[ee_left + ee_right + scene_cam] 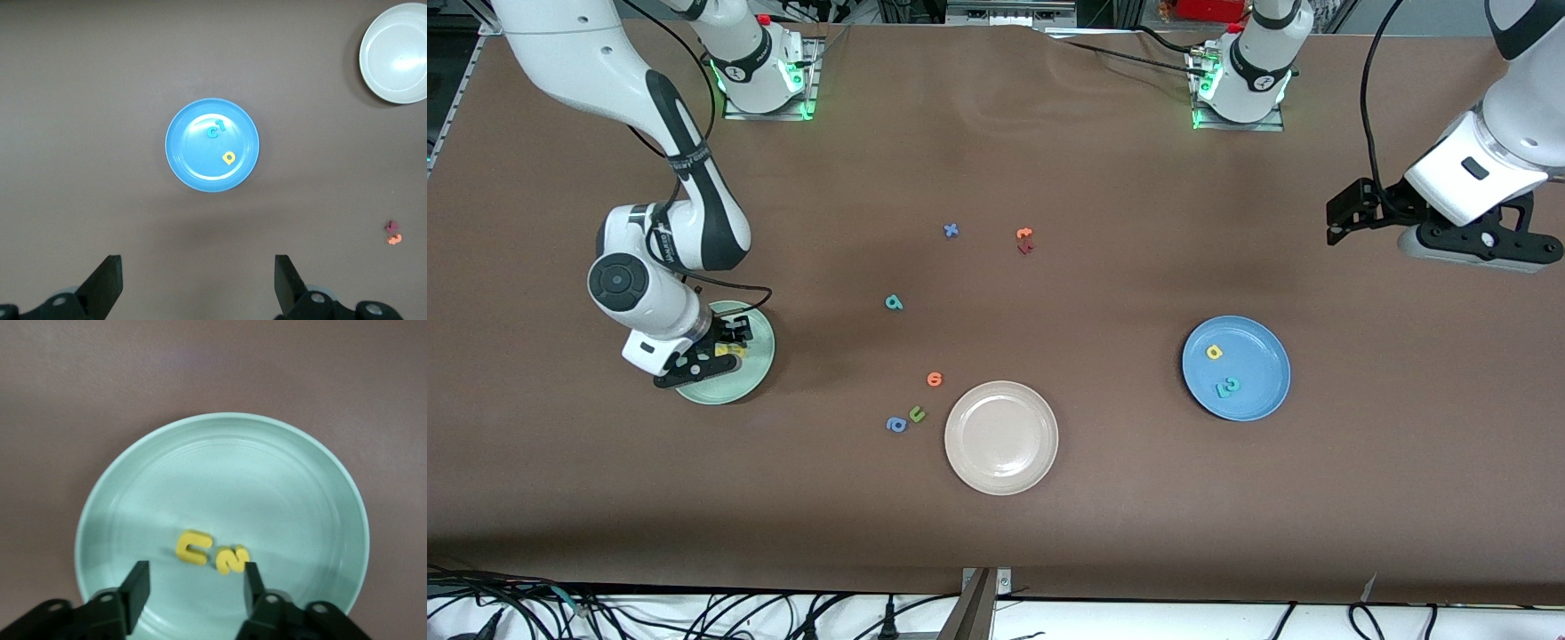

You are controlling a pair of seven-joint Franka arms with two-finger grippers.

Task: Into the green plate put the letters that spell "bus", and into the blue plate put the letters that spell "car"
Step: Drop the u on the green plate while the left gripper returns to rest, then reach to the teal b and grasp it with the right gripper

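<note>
While the right gripper hangs low over the green plate, the left gripper waits high above the table, away from that plate, and the teal "b" lies nearer the bases than the beige plate.

The left wrist view shows spread fingers above the blue plate, holding "c", "r" and "a".

In the right wrist view the fingers stand apart, gripping nothing; the yellow "u" lies flat beside the "s", apparently just dropped, its open end toward the "s"

Brown matte table fills the frame; black cables trail along its near edge, floor possibly white.
</note>
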